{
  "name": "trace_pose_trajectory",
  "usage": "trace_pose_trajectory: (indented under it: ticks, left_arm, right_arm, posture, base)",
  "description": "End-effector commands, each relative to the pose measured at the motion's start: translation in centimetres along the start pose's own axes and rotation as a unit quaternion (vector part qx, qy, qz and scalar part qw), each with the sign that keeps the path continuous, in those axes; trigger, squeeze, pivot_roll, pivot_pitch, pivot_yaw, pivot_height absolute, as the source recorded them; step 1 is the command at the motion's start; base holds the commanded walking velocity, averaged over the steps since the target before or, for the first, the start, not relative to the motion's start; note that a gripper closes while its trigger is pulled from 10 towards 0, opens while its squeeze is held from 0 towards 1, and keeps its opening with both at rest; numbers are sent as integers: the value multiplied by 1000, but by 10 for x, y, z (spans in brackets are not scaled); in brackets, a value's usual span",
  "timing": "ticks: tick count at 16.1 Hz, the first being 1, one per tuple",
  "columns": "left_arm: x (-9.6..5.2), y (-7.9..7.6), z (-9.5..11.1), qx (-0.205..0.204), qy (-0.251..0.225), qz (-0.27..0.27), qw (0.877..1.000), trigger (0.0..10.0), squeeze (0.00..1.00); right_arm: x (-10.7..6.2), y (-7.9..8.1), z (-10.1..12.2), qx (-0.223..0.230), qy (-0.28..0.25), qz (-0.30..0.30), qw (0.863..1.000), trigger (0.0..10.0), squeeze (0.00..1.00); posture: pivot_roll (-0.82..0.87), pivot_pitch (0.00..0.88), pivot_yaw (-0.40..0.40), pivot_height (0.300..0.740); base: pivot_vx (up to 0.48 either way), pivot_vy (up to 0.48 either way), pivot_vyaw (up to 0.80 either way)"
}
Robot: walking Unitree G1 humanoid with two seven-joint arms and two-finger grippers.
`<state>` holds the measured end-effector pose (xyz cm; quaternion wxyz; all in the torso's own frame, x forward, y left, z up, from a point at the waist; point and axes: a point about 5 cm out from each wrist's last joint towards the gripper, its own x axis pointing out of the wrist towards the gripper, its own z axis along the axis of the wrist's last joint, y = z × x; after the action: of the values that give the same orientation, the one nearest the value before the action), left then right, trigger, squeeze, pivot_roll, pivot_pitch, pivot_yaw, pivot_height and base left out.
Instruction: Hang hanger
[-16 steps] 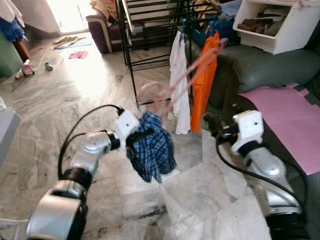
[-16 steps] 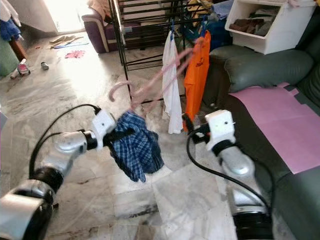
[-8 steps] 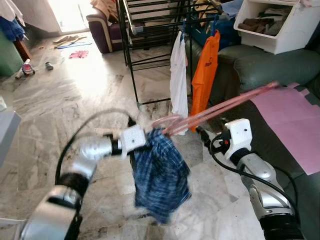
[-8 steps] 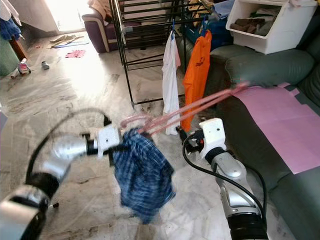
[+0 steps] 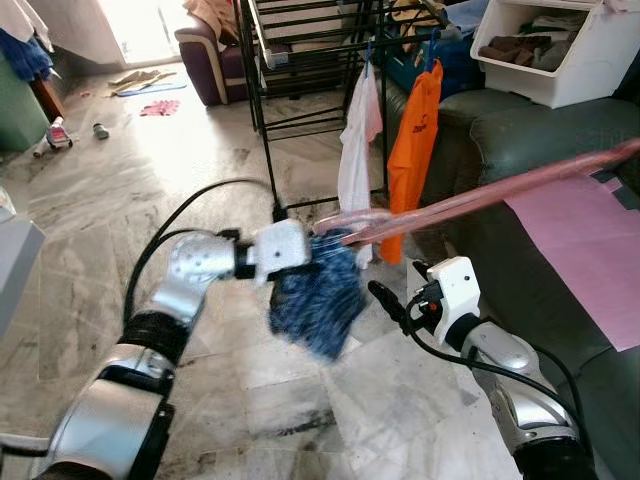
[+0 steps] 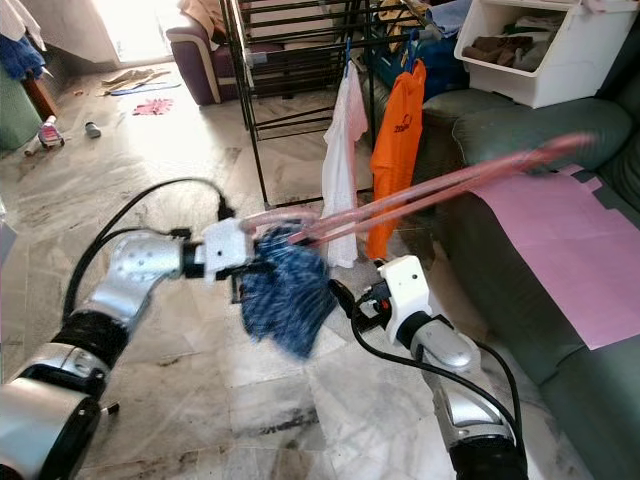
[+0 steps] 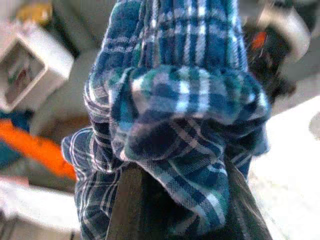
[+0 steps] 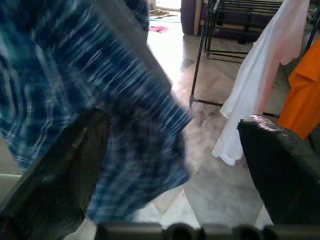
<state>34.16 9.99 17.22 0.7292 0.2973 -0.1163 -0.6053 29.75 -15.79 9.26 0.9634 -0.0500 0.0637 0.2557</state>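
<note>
1. Left eye view: The left gripper (image 5: pixel 318 262) is raised at mid-scene, its fingers buried in a bunched blue plaid garment (image 5: pixel 320 295). A pink hanger (image 5: pixel 480 197), motion-blurred, runs from the top of the garment up and toward the robot's right, crossing above a green sofa (image 5: pixel 540 130). The right gripper (image 5: pixel 385 298) sits just below the hanger and beside the garment; its jaw state cannot be read here.

2. Right eye view: A black drying rack (image 6: pixel 300 60) stands behind the garment. A white shirt (image 6: pixel 340 160) and an orange shirt (image 6: pixel 395 150) hang from it. A pink sheet (image 6: pixel 570 250) lies on the sofa seat. A white storage bin (image 6: pixel 540 50) rests on the sofa back. The floor (image 6: pixel 150 170) is marble tile.

3. Left wrist view: The plaid garment is bunched over the gripper's fingers (image 7: pixel 125 200), which are pinched on the cloth.

4. Right wrist view: The two fingers (image 8: pixel 55 170) are spread wide apart and hold nothing. The blurred plaid garment hangs just ahead of them.
</note>
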Motion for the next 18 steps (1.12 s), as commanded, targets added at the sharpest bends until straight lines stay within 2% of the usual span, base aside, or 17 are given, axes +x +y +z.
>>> trace_pose_trajectory:
  ticks: [1,4,5,8,14,18]
  left_arm:
    - [-2,1,5,14,-6,-9,1000,0,0]
    - [-6,-8,-8,21,31,-39,999,0,0]
    - [-7,-9,-7,18,29,-44,998,0,0]
    - [-4,-8,-3,29,23,-54,998,0,0]
    - [10,0,12,57,-5,-57,997,0,0]
    - [17,1,30,66,-57,-65,994,0,0]
  right_arm:
    - [2,-3,7,-11,-11,3,1000,10000,0]
    - [-1,-14,22,-32,-45,0,998,10000,0]
    - [-4,-17,29,-29,-59,9,998,10000,0]
    - [-4,-12,30,-29,-57,45,997,10000,0]
    - [-1,7,24,-9,-49,110,993,10000,0]
    - [-1,1,17,-7,-37,97,995,10000,0]
  posture:
    - [-47,6,63,740]
    - [-49,6,63,740]
    - [-50,6,63,740]
    - [-51,4,65,740]
    - [-41,0,66,740]
    - [-37,0,69,740]
  base:
    - [0,0,0]
    - [0,0,0]
    - [0,0,0]
    - [0,0,0]
    - [0,0,0]
    - [0,0,0]
